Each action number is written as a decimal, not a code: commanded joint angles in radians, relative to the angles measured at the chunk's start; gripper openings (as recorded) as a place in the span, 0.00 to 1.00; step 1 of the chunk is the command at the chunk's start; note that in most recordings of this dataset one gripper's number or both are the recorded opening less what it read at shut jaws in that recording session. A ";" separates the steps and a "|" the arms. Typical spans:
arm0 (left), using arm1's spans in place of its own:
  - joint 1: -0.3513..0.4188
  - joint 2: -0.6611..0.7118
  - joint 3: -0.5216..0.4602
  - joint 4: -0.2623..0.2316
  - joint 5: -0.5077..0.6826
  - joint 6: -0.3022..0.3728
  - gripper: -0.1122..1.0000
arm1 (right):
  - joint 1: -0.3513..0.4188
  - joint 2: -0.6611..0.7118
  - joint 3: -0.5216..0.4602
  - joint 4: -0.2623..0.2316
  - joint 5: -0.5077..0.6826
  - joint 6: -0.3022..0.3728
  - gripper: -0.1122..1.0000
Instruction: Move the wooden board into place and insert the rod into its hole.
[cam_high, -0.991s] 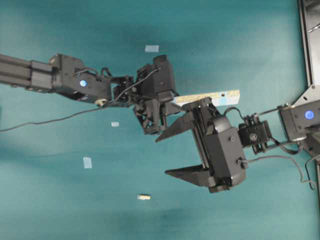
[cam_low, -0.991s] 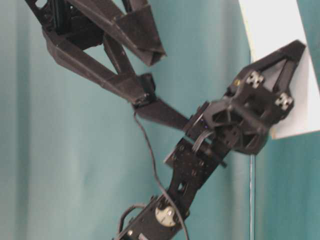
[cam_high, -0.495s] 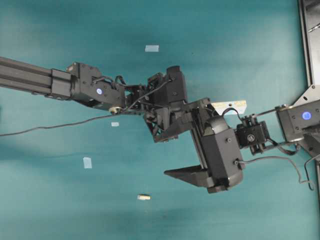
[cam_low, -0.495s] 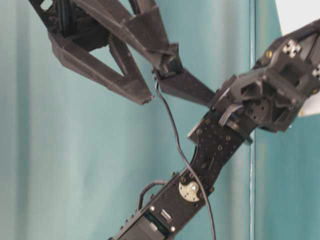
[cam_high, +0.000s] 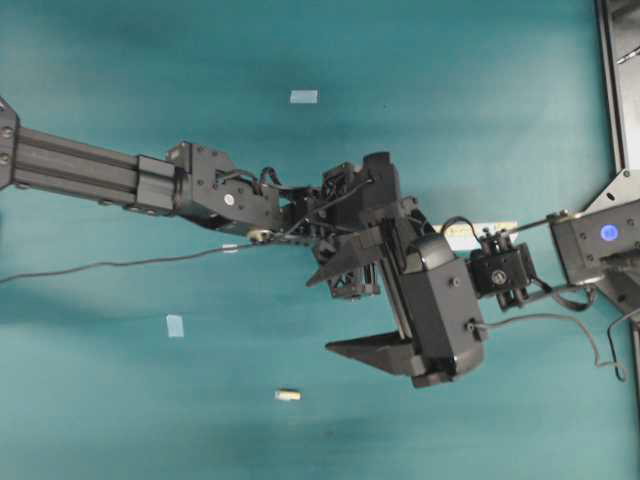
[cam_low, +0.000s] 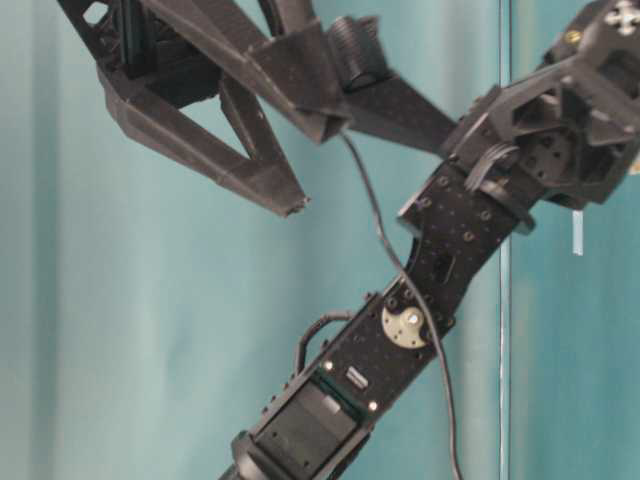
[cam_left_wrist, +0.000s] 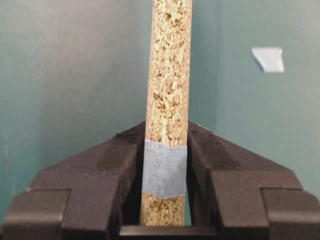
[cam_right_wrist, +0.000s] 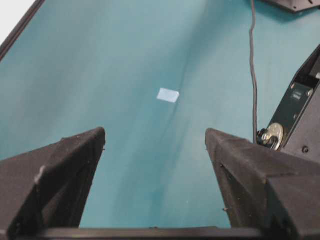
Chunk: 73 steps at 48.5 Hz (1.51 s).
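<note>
My left gripper (cam_left_wrist: 165, 135) is shut on the wooden board (cam_left_wrist: 169, 75), which stands on edge between the jaws and shows its rough chipboard edge with a band of blue tape. From overhead, only the board's right end (cam_high: 478, 232) shows, past the left gripper (cam_high: 385, 225) and behind the right arm. The hole is hidden. My right gripper (cam_high: 318, 315) hangs wide open above the table with nothing between its fingers (cam_right_wrist: 75, 155), overlapping the left gripper from overhead. The rod (cam_high: 288, 395) lies alone on the teal table, below and left of both grippers.
Small light-blue tape squares lie on the table at the top (cam_high: 303, 97), at the left (cam_high: 175, 325) and under the left arm (cam_high: 230, 248). A dark frame (cam_high: 612, 80) runs along the right edge. A cable (cam_high: 100, 266) trails left.
The left arm has carried the board to the right, so more of it is now hidden behind the right gripper. The right gripper has stayed open and almost still.
</note>
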<state>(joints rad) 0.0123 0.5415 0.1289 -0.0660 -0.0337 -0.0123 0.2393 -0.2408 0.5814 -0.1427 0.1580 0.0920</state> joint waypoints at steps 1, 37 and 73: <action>0.002 -0.017 -0.031 0.002 0.012 0.000 0.30 | 0.000 -0.009 -0.026 -0.002 -0.009 -0.002 0.93; 0.003 -0.025 -0.038 0.002 0.018 0.000 0.53 | 0.000 0.002 -0.028 -0.002 -0.025 -0.003 0.93; 0.002 -0.126 0.117 0.003 -0.107 0.000 0.54 | 0.000 0.002 -0.023 -0.002 -0.020 -0.003 0.93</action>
<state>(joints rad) 0.0123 0.4801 0.2224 -0.0644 -0.0966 -0.0123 0.2408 -0.2316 0.5814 -0.1442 0.1442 0.0905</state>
